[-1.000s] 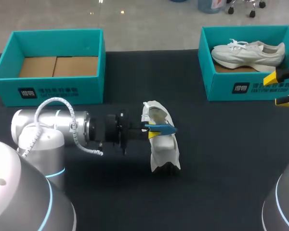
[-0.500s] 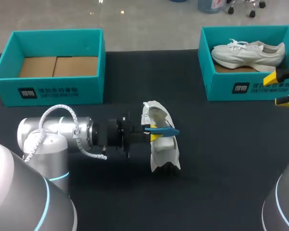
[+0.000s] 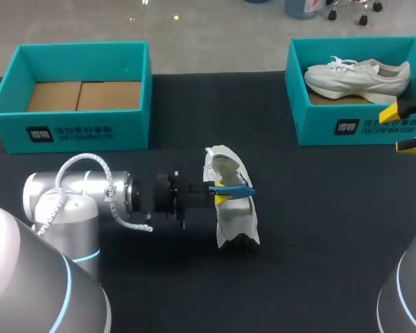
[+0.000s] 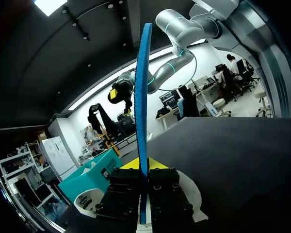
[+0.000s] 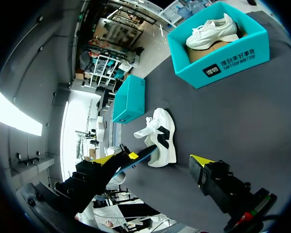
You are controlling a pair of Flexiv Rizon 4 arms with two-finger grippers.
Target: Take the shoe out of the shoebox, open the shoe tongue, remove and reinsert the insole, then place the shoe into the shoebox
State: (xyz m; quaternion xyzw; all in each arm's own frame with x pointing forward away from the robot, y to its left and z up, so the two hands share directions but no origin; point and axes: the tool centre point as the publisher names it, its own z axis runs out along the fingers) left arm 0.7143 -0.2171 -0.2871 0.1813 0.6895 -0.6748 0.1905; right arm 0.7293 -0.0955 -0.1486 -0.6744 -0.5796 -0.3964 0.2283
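Note:
A white shoe (image 3: 234,215) lies on the black table near the middle, its opening toward the near side. My left gripper (image 3: 222,195) reaches in from the left and hovers over the shoe's middle, shut on a thin blue insole (image 3: 234,187). In the left wrist view the insole (image 4: 143,92) stands edge-on, pinched between the fingers of the left gripper (image 4: 141,164), with the shoe (image 4: 195,193) beneath. My right gripper (image 3: 404,128) stays open and empty at the right edge, in front of the right shoebox (image 3: 326,123). From the right wrist the shoe (image 5: 162,133) lies ahead of the right gripper (image 5: 159,160).
The right teal shoebox holds a second white shoe (image 3: 357,76). An empty teal shoebox (image 3: 76,132) with a cardboard floor stands at the far left. In the right wrist view, both boxes (image 5: 218,63) (image 5: 128,99) lie beyond the shoe.
My left arm has stayed at about the same place, holding the blue insole over the shoe. The right arm has not moved.

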